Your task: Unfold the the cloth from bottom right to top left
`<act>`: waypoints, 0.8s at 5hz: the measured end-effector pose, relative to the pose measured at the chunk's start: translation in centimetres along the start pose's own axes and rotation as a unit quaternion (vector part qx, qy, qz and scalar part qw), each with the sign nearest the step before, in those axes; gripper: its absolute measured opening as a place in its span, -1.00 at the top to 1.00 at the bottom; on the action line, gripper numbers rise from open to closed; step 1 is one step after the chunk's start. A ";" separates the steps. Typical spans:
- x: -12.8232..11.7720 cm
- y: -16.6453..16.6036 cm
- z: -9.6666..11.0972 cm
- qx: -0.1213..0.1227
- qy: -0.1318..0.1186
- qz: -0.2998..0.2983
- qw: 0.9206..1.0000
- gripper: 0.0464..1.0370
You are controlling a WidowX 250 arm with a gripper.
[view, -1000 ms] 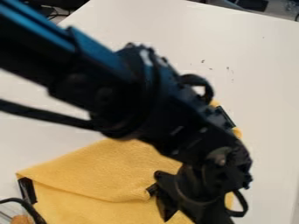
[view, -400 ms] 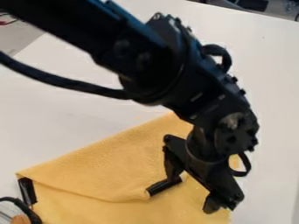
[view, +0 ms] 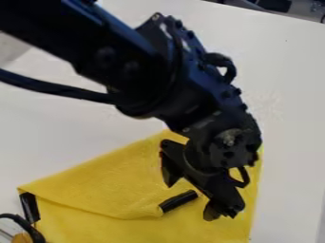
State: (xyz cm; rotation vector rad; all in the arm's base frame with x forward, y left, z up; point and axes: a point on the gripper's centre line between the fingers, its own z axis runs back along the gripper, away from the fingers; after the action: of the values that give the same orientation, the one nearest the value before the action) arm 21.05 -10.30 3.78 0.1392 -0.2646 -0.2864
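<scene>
The gripper (view: 190, 199) hangs over the middle of the yellow cloth (view: 108, 180), its two fingers apart with nothing held between them. The cloth lies at the bottom of the view with a flap folded over it, whose lower edge runs from the left corner toward the middle. On the flap's corner sits a black clip (view: 178, 201), seen in the space between the fingers. A second black clip (view: 29, 207) is at the cloth's left corner. The arm hides the cloth's upper right part.
The white table (view: 289, 118) surrounds the cloth above and to the right. At the bottom left edge are a black cable (view: 28, 227) and an orange-brown object (view: 22, 238). The arm crosses from the upper left.
From the bottom edge, the gripper has moved up in the view, then a little left. More of the clip on the flap now shows. The flap stays folded.
</scene>
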 end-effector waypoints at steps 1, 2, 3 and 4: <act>0.0 0.7 -0.5 -0.003 -0.001 0.001 1.000 -0.93; 0.1 1.0 -1.3 -0.009 0.003 0.001 1.000 -0.93; -0.1 1.6 -2.2 -0.014 0.015 -0.001 1.000 -0.93; -0.2 1.9 -2.6 -0.017 0.022 -0.003 1.000 -0.92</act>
State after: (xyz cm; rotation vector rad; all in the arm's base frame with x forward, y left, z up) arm 22.10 -8.21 1.54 0.1122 -0.2156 -0.2926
